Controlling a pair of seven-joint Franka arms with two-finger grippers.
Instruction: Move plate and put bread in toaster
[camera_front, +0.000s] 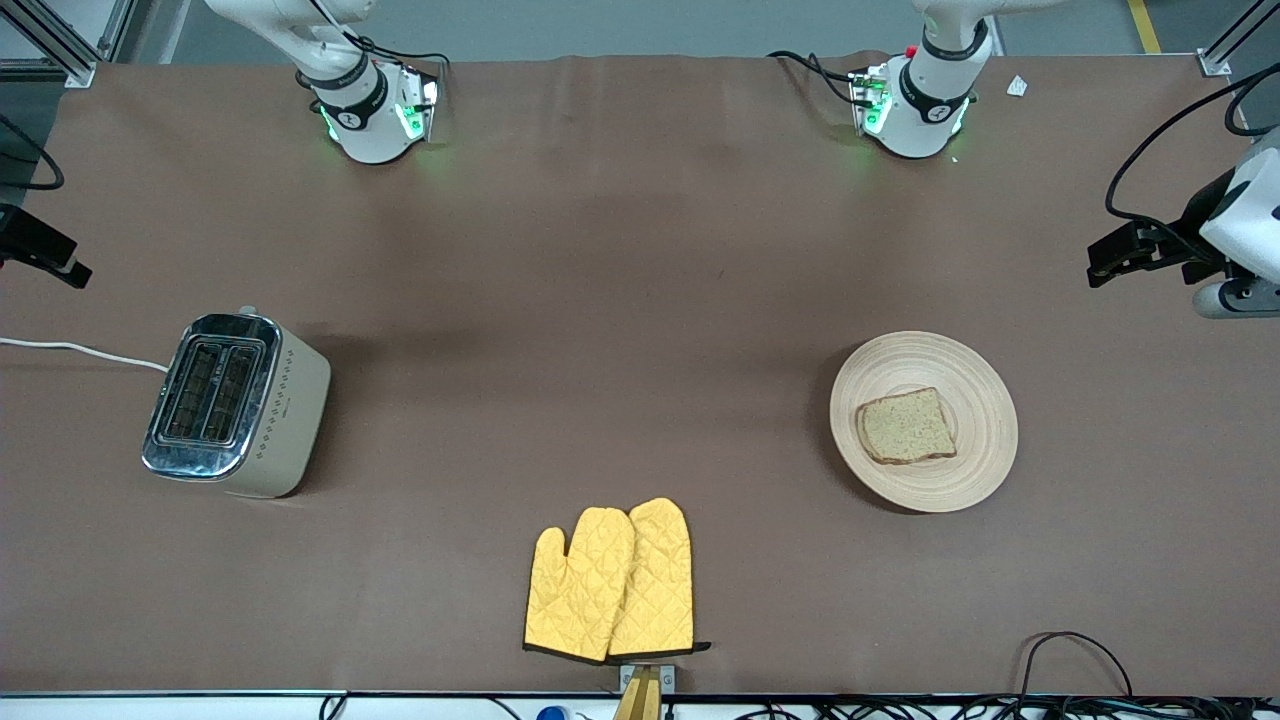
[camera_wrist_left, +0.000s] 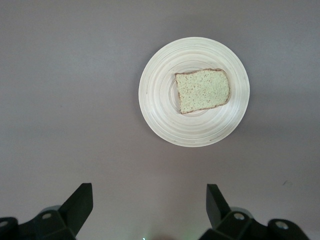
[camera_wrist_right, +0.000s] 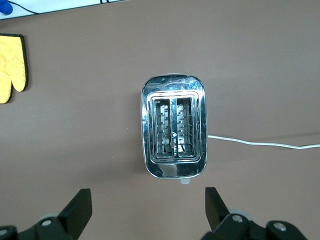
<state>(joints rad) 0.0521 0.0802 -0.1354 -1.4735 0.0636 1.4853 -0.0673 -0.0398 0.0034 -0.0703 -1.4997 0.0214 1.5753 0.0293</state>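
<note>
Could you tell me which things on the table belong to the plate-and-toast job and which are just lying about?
For the job:
plate, toward the left arm's end
bread, lying on the plate
toaster, toward the right arm's end, both slots empty

Just lying about:
yellow oven mitts, at the table edge nearest the front camera

Round pale beige wooden plate (camera_front: 924, 421) with ring grooves; speckled tan bread slice (camera_front: 906, 426), brown crust; cream toaster (camera_front: 236, 404), chrome top, dotted side; quilted yellow oven mitts (camera_front: 612, 581); brown counter (camera_front: 640, 270).
</note>
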